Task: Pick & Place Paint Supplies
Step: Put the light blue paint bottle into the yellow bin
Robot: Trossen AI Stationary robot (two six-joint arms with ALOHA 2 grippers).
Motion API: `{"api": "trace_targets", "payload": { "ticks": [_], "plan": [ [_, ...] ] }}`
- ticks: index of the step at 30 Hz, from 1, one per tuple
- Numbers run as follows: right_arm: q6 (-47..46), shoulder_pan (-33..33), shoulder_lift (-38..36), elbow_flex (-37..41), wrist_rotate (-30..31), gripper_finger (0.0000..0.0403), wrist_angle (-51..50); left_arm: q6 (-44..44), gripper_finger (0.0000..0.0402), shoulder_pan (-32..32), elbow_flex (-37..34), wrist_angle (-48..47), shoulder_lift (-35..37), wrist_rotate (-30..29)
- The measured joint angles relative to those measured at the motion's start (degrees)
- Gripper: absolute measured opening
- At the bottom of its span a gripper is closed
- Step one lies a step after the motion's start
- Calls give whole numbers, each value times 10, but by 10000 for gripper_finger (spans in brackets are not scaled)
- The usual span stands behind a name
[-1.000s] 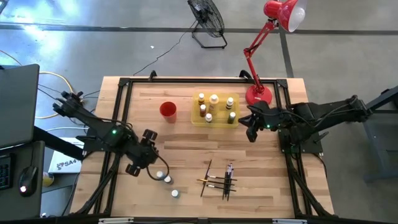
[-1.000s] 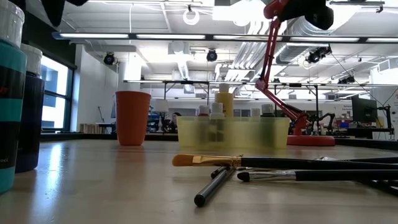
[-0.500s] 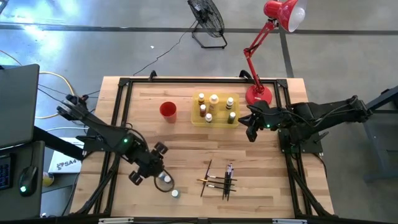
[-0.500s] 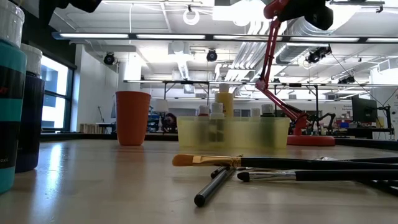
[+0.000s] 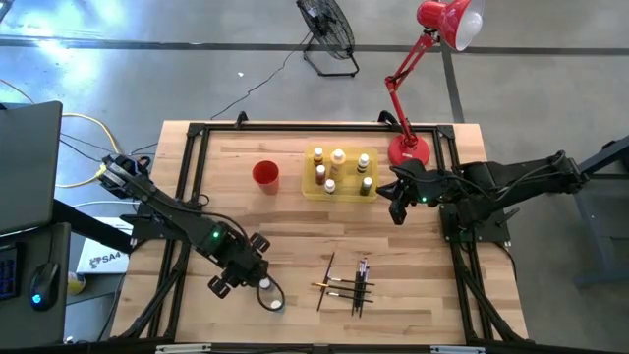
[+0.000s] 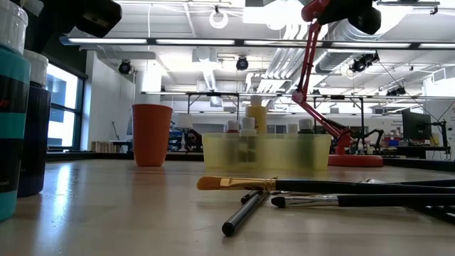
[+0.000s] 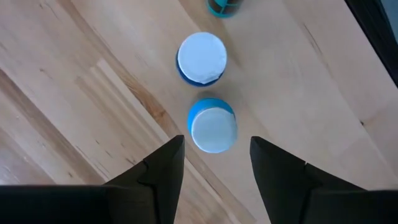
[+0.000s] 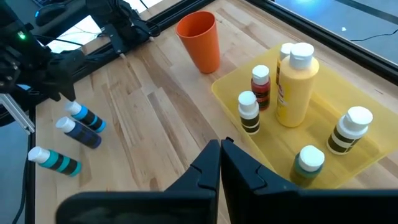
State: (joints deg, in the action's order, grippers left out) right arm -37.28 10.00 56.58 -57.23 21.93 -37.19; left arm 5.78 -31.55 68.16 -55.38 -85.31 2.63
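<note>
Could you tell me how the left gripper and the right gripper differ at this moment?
The left gripper is open, above a blue bottle at the table's near edge; the right gripper is shut, holding nothing. The left one hangs over loose bottles; the right waits beside the yellow tray. Both are dark two-finger grippers.

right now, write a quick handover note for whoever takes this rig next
Left gripper: open, poised over a blue bottle with a white cap, one finger on each side, not yet closed.
Right gripper: shut, empty, waiting near the yellow tray.
Done: six bottles stand in the tray.
Left: three loose bottles near the table's front left, the second and third just beyond the first; paintbrushes lie piled at front centre, untouched.
The red cup stands left of the tray.
</note>
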Motion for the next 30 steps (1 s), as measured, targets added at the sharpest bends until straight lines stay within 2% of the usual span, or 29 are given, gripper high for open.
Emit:
{"api": "trace_targets", "payload": {
  "ticks": [6,14,30],
  "plan": [
    [0,0,0,0,0,5,0,16,181,0,0,4,-2,-1],
    [0,0,0,0,0,5,-1,19,221,0,0,21,-2,2],
    [0,0,0,0,0,5,-1,12,223,0,0,16,-2,1]
  ]
}}
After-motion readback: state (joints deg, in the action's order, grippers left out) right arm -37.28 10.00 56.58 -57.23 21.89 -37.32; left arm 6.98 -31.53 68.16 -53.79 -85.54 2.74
